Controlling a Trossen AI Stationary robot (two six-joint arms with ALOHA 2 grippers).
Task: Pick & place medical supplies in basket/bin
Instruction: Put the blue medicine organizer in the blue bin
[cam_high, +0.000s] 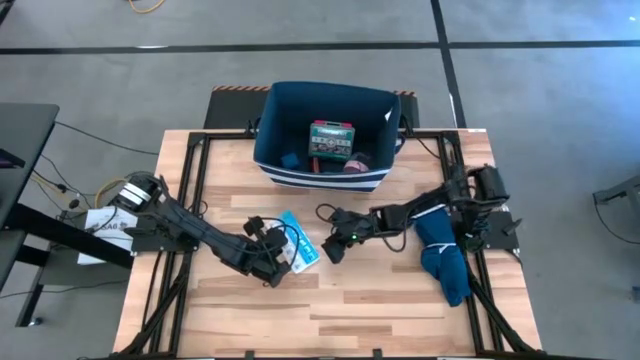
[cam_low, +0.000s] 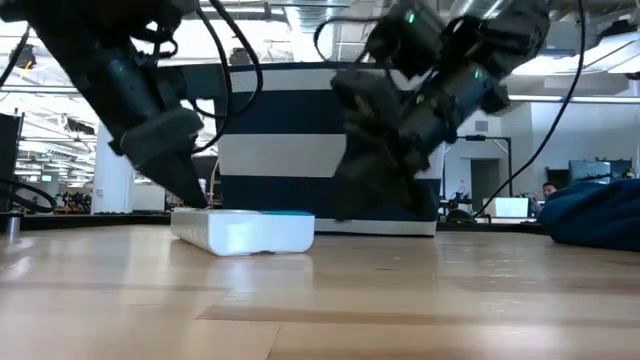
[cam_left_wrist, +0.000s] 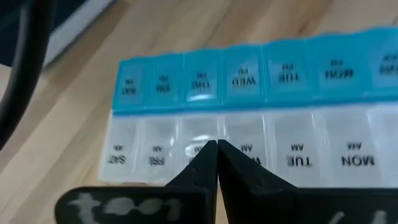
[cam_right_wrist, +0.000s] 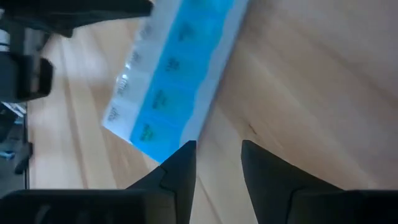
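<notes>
The light-blue and white pill organiser (cam_high: 298, 242) lies flat on the wooden table between my two grippers. My left gripper (cam_left_wrist: 216, 148) is shut and its tips are on the organiser's white AM row. My right gripper (cam_right_wrist: 217, 152) is open and low over the table, just right of the organiser (cam_right_wrist: 168, 81). One of its fingers (cam_right_wrist: 184, 158) is close beside the blue row's long edge; I cannot tell whether it touches. The navy bin (cam_high: 262, 130) stands at the far edge and holds the green first-aid box (cam_high: 330, 140), the blue cube (cam_high: 290, 158) and the pink roll (cam_high: 357, 163). My left gripper meets the organiser's white row near its middle lids (cam_left_wrist: 199, 134) with its shut fingertips. It comes slanting down from the table's left. In the low view the fingertip (cam_low: 197, 197) reaches the organiser's top near its left end (cam_low: 205, 213). The organiser stays flat on the table.
A long dark-blue cloth (cam_high: 445, 255) lies along the table's right side under my right arm. It also shows in the low view as a dark-blue cloth heap (cam_low: 595, 210). Bare wood stretches toward the near edge (cam_high: 330, 320). The bin (cam_low: 290, 150) fills the middle of the far side.
</notes>
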